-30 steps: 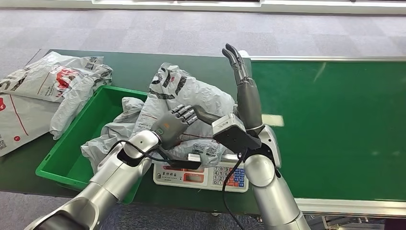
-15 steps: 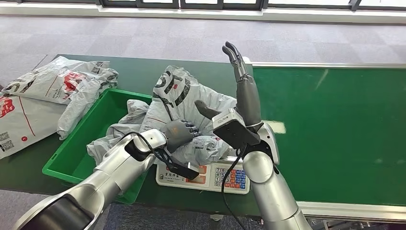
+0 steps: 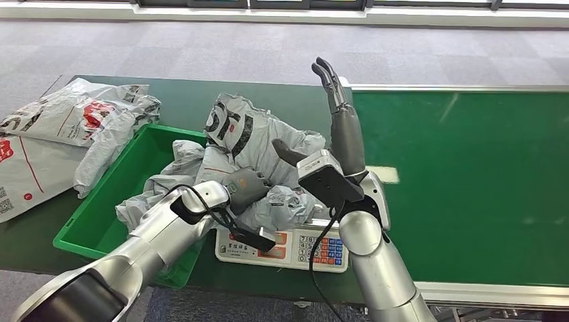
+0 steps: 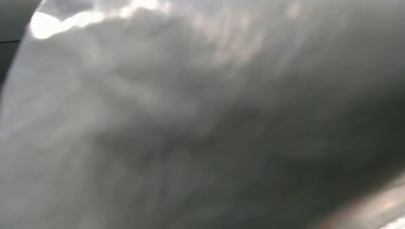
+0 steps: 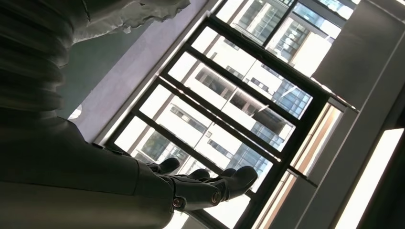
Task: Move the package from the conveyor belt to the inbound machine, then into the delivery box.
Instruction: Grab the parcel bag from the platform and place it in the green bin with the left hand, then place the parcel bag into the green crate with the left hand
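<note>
A crumpled grey package [image 3: 258, 137] with black print lies on the white scale [image 3: 295, 247] at the table's front edge. My left hand [image 3: 245, 187] is dug into its near side, fingers curled into the plastic and gripping it. The left wrist view sits close against the package [image 4: 191, 119], blurred grey. My right hand [image 3: 341, 117] stands upright just right of the package, fingers straight and apart, and its thumb [image 3: 285, 151] is over the bag. In the right wrist view those fingers [image 5: 210, 187] point at windows, with a corner of the package [image 5: 136, 12] at the edge.
A green bin [image 3: 100, 213] left of the scale holds another grey bag [image 3: 161, 188]. More mailer bags [image 3: 74, 121] lie on the dark table beyond it. The green conveyor belt [image 3: 463, 181] runs to the right. A black cable hangs over the scale.
My left hand has gone from resting on the package to curling into it. The package has bunched up and shifted left toward the bin. My right hand stays upright.
</note>
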